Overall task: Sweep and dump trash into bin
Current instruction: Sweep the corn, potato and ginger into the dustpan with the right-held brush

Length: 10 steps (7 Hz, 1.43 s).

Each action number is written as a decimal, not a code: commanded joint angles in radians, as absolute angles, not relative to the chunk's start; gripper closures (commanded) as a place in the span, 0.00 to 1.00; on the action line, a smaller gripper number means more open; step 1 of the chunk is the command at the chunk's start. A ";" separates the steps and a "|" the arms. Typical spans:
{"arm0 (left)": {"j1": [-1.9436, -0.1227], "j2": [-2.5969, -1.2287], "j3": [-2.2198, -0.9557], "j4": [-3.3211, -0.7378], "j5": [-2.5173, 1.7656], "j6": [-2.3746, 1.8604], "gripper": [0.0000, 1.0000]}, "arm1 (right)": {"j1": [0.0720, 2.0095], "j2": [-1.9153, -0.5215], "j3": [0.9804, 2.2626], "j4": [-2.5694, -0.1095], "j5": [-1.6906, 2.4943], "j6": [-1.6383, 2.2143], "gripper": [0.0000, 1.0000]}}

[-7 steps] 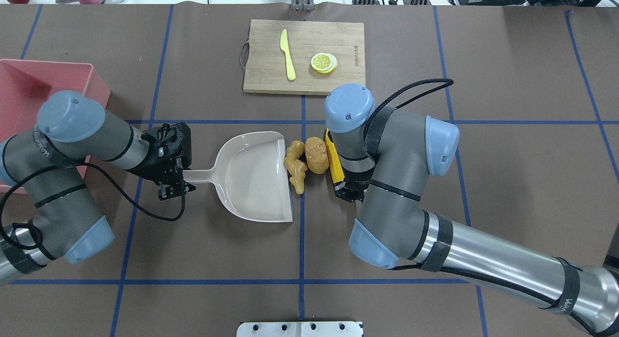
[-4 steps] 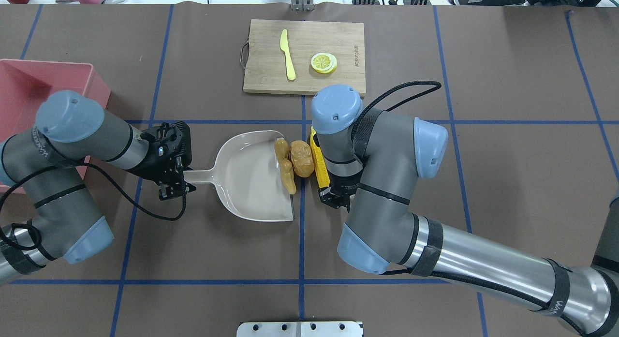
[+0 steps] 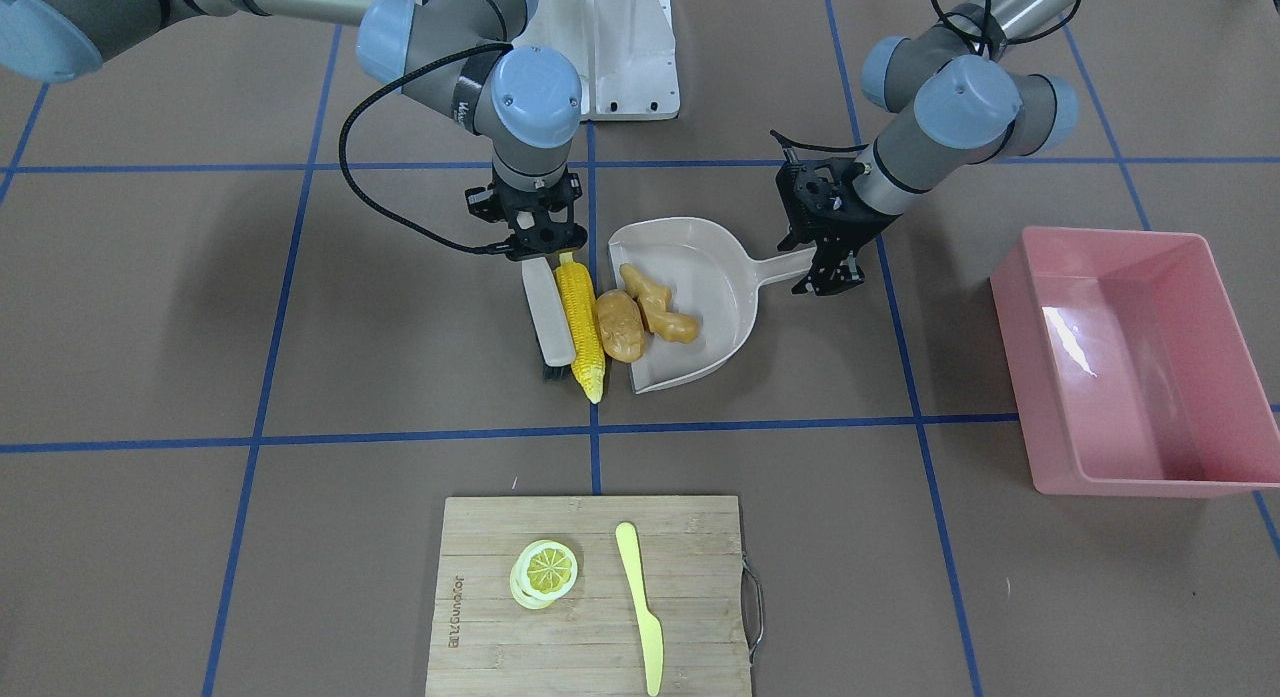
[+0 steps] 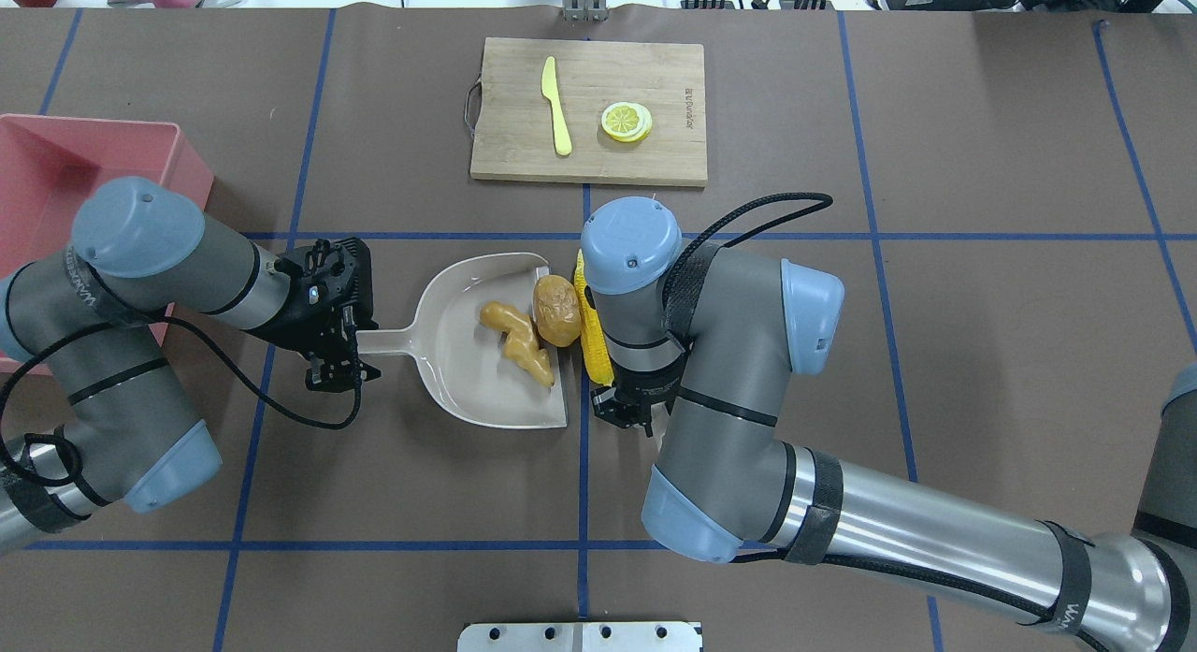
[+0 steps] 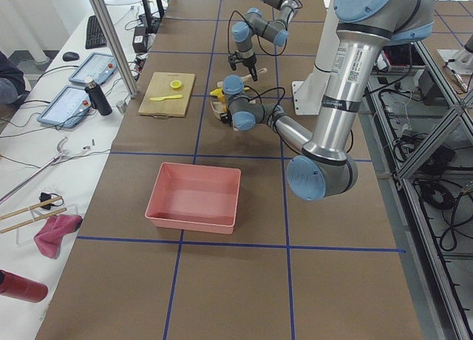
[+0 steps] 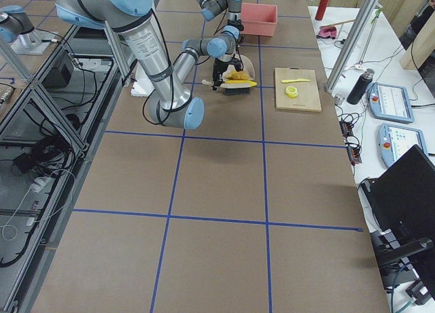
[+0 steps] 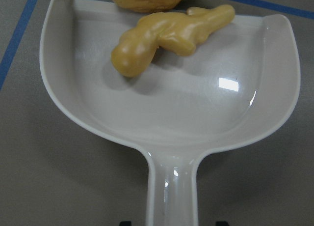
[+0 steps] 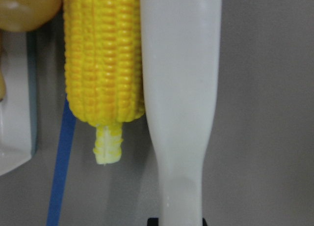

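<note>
Right gripper (image 4: 622, 411) is clenched on the handle of a white brush (image 3: 548, 317), pointing down. The handle runs straight up the middle of the wrist view, held at its narrow end. The brush lies along the surface (image 4: 935, 353), parallel to the open lip of the dustpan (image 4: 468, 353).

Corn cob (image 3: 580, 322) lies pressed lengthwise against the left side of the brush, touching it. It is on the surface, just outside the dustpan lip, with its stub end toward the gripper. Potato (image 4: 555, 310) touches the cob's other side and sits on the lip, at its far end. Whether it is fully inside cannot be told. Ginger root (image 4: 519, 339) lies inside the dustpan, on the floor near the lip, apart from the back wall.

Left gripper (image 4: 346, 345) is part open over the dustpan handle at its outer end, on the left. The dustpan lies flat, mouth facing right toward the brush. Its raised rim closes the far, near and left sides; only the right edge is open.

Bin (image 4: 56, 156) stands at the far left edge of the surface, behind the left arm's elbow, well apart from the dustpan. Brown surface with a blue tape line lies between them.

Cutting board (image 4: 598, 72) lies far of the dustpan, well apart, carrying a knife (image 4: 557, 105) and lemon slices (image 4: 626, 122). Blue tape divides the brown surface into squares.
</note>
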<state>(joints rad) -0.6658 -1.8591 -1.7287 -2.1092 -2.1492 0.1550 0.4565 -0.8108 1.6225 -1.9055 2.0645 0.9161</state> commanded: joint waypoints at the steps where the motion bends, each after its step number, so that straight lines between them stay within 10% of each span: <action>1: -0.664 -1.859 -1.729 -2.109 -2.149 0.155 0.36 | 0.453 -0.816 1.621 -1.817 2.091 0.975 1.00; 10: -0.664 -1.858 -1.723 -2.109 -2.144 0.155 0.34 | 0.414 -0.861 1.598 -1.264 2.132 1.314 1.00</action>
